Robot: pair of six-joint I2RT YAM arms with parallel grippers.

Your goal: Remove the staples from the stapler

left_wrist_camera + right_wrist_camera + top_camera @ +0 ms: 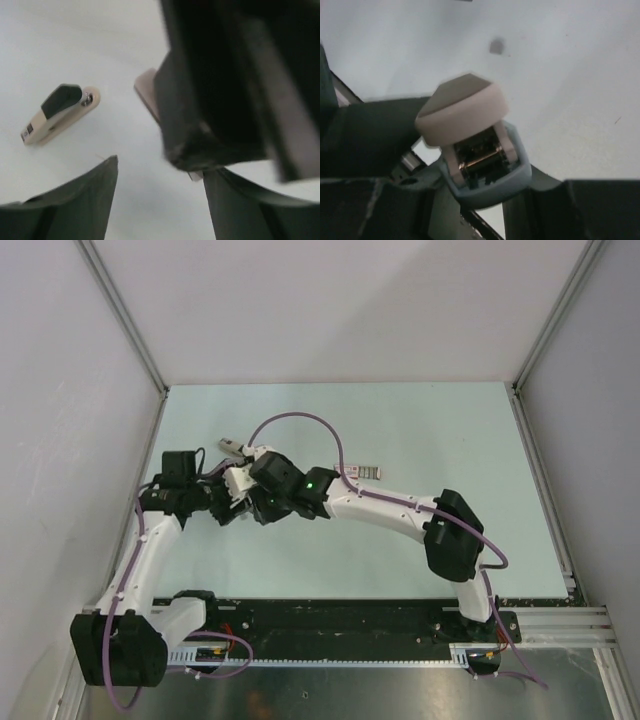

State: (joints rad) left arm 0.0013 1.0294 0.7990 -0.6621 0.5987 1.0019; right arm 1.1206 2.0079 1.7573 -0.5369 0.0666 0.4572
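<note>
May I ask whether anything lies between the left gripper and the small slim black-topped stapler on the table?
Nothing visible does: only bare table separates the left gripper from the black-topped stapler; the right gripper, holding a beige-capped blue-grey object, is off to one side.

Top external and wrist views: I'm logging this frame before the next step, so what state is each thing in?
Stapler: closed, lying on the table, untouched.
Beige and blue-grey item: gripped, metal inside showing at its end.
Right fingers: shut on the beige and blue-grey item.
Left fingers: open, empty.
Packet: flat on the table, untouched.
</note>
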